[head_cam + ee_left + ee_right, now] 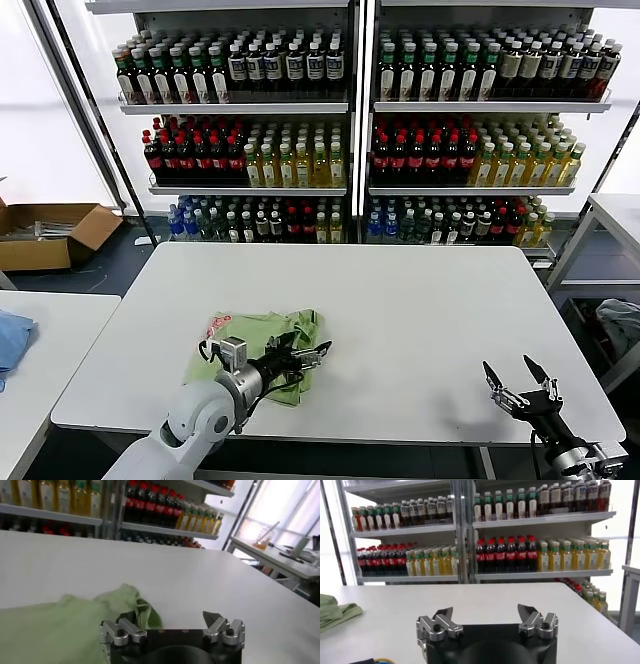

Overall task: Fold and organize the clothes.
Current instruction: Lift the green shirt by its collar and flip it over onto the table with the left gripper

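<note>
The clothes are one light green polo shirt [262, 334] lying crumpled near the front left of the white table [420, 310], with a red-and-white print at its left corner. My left gripper [306, 352] hovers low over the shirt's right edge, open. In the left wrist view one of its fingers sits against a raised fold of the shirt [65, 625], and nothing lies between the tips of the left gripper [167, 617]. My right gripper [520, 378] stands open and empty above the table's front right edge. The right wrist view shows that gripper [485, 611] with the shirt [335, 612] far off to one side.
Shelves of bottles [350, 140] stand behind the table. A cardboard box [50, 232] lies on the floor at the far left. A blue cloth [12, 340] rests on a side table at the left. A greyish bundle of cloth [620, 325] lies at the right.
</note>
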Controlling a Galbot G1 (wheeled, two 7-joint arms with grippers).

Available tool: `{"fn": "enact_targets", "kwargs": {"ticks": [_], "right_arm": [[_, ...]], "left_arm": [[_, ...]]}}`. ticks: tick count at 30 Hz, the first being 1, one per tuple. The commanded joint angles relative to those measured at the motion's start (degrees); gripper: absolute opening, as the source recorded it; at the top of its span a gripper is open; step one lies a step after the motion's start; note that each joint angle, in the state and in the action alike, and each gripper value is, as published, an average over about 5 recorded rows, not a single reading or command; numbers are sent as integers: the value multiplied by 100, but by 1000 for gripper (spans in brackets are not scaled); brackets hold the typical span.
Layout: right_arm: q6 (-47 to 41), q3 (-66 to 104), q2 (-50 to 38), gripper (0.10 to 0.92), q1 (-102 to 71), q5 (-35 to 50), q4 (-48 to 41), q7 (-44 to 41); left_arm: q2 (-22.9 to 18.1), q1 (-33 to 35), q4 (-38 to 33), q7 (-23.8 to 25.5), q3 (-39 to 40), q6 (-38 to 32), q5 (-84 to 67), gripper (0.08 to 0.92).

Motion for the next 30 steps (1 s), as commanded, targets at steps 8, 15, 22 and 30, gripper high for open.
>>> {"fn": "enact_targets", "kwargs": {"ticks": [8, 15, 22, 30], "right_arm": [[-29, 8, 53, 823, 43, -7, 6, 4], [18, 1, 45, 823, -34, 1, 2, -15], [17, -154, 64, 823, 8, -29, -7, -20], [-25, -221, 52, 823, 79, -65, 29, -12]], "left_arm": [[-11, 111, -628, -89, -440, -13, -173, 823], [482, 399, -861, -158, -1961, -15, -393, 823], [726, 670, -33, -382, -2792, 61, -355, 823], [317, 781, 443, -508, -2400, -32, 229, 823]]}}
